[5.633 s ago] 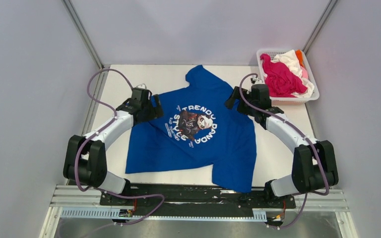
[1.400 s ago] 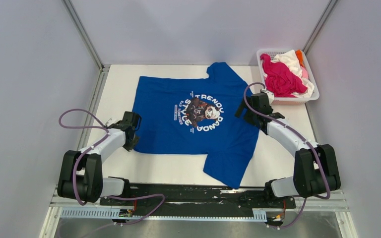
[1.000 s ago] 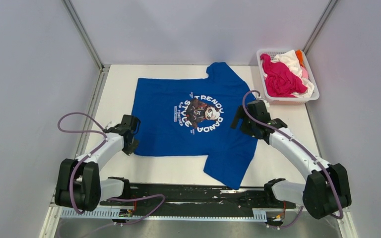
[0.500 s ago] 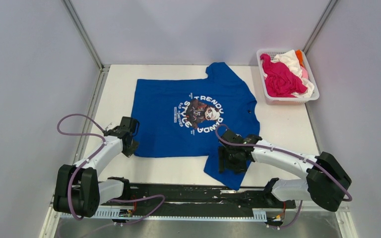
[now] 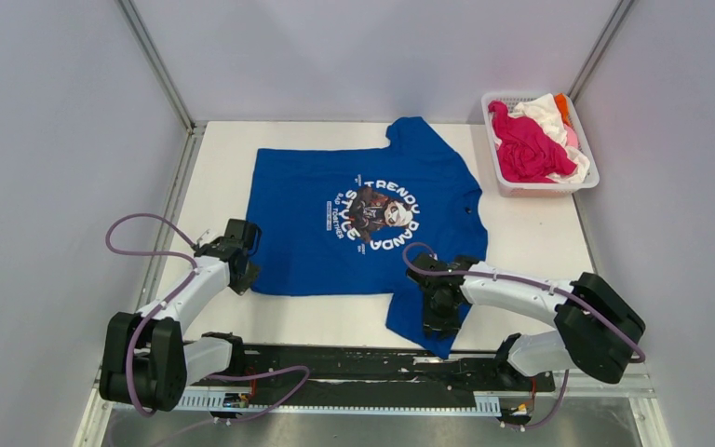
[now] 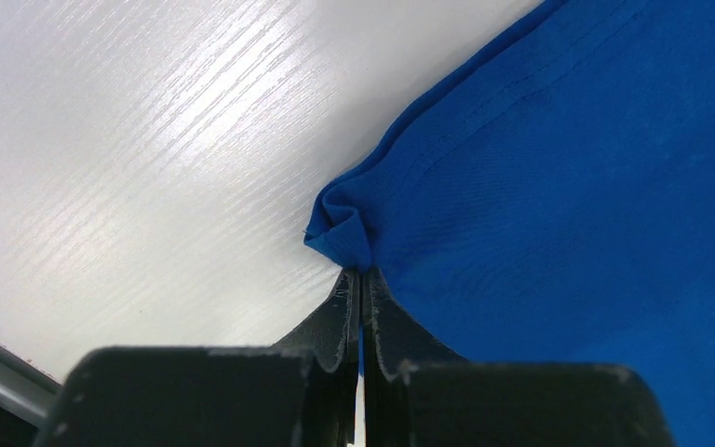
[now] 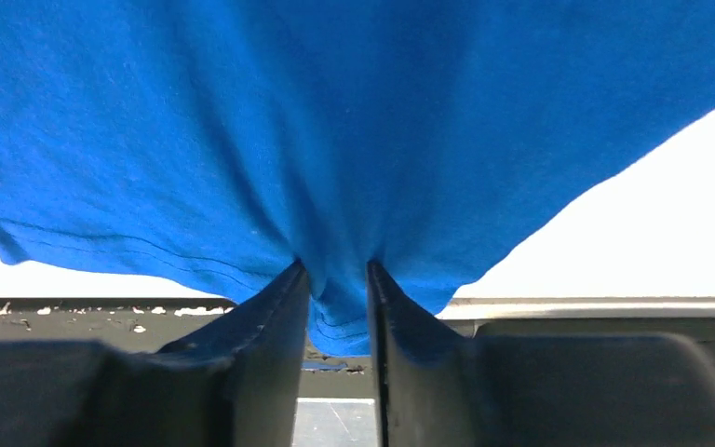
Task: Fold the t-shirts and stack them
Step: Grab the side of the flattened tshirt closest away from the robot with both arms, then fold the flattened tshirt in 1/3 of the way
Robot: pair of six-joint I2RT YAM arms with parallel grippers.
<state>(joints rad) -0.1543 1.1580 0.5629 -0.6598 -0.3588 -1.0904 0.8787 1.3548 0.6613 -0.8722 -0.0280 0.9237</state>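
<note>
White basket point(image 5: 545, 189) holds magenta, white and orange t-shirts point(image 5: 526, 149); left hand point(image 6: 361, 275) and right hand point(image 7: 337, 275) pinch blue t-shirt point(image 5: 317, 242).

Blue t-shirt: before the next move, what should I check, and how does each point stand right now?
1. Left gripper on the blue t-shirt: ok, shut on its near-left corner.
2. Right gripper on the near sleeve: cannot tell. Cloth lies between the fingers, but they stand apart.
3. Shirt body spread flat, print up: ok.
4. Near sleeve fully on the table: not ok, its tip reaches past the near edge.
5. Basket out of both arms' way: ok, it sits apart in the far right corner.
</note>
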